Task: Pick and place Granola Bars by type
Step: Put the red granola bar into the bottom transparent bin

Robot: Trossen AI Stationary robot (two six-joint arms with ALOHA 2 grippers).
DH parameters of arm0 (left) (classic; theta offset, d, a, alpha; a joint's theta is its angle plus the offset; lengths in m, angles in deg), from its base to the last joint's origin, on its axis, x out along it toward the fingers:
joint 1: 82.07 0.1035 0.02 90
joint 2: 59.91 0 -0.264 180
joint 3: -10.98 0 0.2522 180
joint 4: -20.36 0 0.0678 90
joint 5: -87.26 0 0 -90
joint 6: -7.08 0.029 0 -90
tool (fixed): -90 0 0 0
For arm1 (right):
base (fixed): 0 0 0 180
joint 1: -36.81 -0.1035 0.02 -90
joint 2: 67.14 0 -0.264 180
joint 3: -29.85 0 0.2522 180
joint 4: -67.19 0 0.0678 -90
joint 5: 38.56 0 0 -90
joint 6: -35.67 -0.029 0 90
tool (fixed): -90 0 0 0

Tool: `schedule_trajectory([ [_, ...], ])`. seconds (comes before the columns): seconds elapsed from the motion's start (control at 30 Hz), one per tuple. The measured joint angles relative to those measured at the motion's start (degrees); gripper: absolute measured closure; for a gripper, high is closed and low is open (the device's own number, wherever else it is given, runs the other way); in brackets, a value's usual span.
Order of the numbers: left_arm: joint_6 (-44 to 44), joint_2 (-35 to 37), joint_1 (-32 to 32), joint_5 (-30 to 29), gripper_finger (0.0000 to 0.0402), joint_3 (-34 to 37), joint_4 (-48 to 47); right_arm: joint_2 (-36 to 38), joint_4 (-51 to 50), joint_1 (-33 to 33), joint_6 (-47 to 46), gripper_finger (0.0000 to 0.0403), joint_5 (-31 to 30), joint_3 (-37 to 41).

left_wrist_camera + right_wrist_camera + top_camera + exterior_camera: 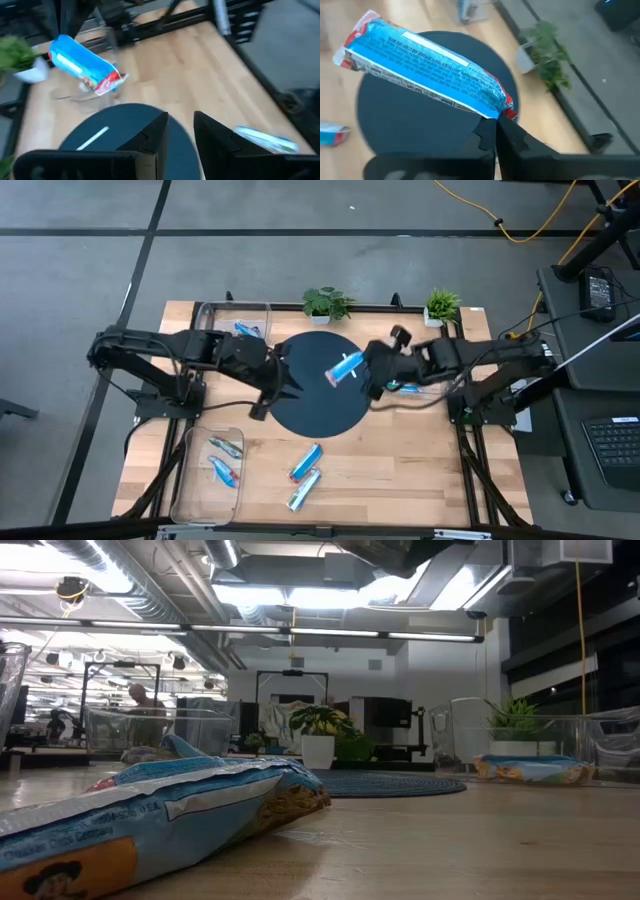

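While pinched by its crimped end in right pincer point(496, 131), blue bar point(425, 67) judged light, crinkly, slippery; left pincer point(181, 132) spread.

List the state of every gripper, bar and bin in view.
right gripper: shut on held bar
held bar: lifted above the mat
left gripper: open, empty
front bin: holds two bars
back bin: holds one bar
two loose bars: lying on table
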Motion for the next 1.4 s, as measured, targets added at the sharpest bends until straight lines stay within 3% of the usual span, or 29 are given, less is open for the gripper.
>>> schedule_trajectory([
  [0.2, -1.24, -2.92, 0.0, -7.74, 0.0296, 0.0, 3.34, 2.22, -0.19, 5.17, 5.06, 0.0397, 0.28, 0.0],
  [0.47, 1.29, -3.19, 0.16, -14.14, 0.0237, 0.0, 12.02, 2.75, 0.71, 8.38, 4.78, 0.0397, 1.65, 0.0],
  [0.8, 9.39, -3.15, 0.15, -22.85, 0.0177, 0.0, 16.28, 2.73, 12.47, 9.04, 7.94, 0.0396, 6.75, 0.0],
  [1.0, 15.93, -3.15, -0.67, -27.98, 0.0162, 0.0, 16.28, 2.73, 17.23, 10.46, 8.12, 0.0396, 12.12, 0.0],
  [1.4, 18.38, -3.13, -1.01, -30.85, 0.0159, -0.02, 17.03, 2.71, 22.29, 11.99, 8.1, 0.0396, 17.84, 0.0],
])
